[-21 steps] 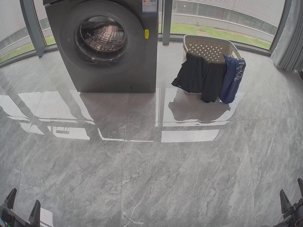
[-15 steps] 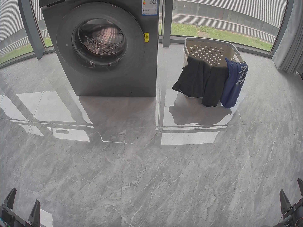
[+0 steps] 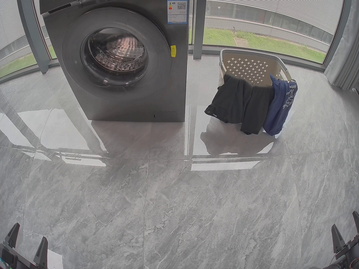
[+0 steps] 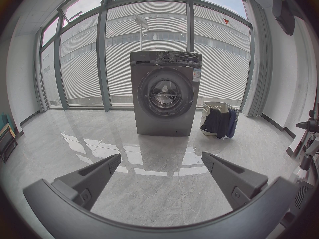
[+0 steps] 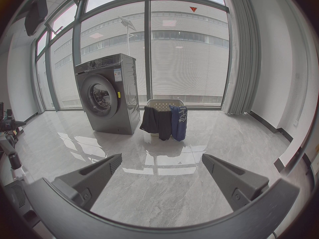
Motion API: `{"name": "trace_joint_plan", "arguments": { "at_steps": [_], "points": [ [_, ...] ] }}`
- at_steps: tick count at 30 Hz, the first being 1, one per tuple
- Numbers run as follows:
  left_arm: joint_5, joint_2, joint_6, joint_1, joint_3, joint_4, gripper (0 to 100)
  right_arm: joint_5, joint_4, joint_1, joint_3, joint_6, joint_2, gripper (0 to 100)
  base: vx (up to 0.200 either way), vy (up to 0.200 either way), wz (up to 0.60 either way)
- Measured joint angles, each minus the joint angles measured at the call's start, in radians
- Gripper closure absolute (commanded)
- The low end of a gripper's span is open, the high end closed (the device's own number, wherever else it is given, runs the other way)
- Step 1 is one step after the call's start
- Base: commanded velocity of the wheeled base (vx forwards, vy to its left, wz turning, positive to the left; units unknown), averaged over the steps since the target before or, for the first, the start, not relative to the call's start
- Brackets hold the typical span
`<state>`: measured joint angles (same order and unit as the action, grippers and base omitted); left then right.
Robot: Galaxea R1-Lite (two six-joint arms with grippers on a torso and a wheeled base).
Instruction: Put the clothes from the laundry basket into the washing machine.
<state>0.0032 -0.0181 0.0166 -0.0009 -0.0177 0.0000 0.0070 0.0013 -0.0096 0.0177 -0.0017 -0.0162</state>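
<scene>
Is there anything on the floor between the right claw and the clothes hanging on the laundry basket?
Nothing visible; bare floor alone separates the right claw from the clothes on the laundry basket.

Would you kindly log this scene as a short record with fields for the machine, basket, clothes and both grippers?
washing machine: stands on the floor, round front facing the robot
laundry basket: on the floor, to the right of the machine
clothes: dark clothes and a blue garment draped over the basket's front rim
left gripper: open, empty
right gripper: open, empty
</scene>
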Motion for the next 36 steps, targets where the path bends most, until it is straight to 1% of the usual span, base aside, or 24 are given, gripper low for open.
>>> {"name": "trace_joint_plan", "arguments": {
  "at_steps": [2,5,11,19,36],
  "points": [
    [0.001,0.0,0.002,0.0,0.0,0.0,0,0.0,0.0,0.0,0.0,0.0,0.0,0,0.0,0.0,0.0],
    [0.004,0.0,0.006,0.001,0.0,0.0,0,0.0,0.0,0.0,0.0,0.0,0.0,0,0.2,0.0,0.0],
    [0.004,0.0,0.003,0.001,0.0,0.0,0,0.0,0.0,0.001,0.0,0.0,0.0,0,0.2,0.0,0.0],
    [0.004,0.0,0.012,0.001,0.0,0.0,0,0.0,0.0,0.0,0.0,0.0,0.0,0,0.2,0.0,0.0],
    [0.003,0.0,0.009,-0.001,0.0,0.0,0,0.0,0.0,0.0,0.0,0.0,0.0,0,0.2,0.0,0.0]
  ]
}}
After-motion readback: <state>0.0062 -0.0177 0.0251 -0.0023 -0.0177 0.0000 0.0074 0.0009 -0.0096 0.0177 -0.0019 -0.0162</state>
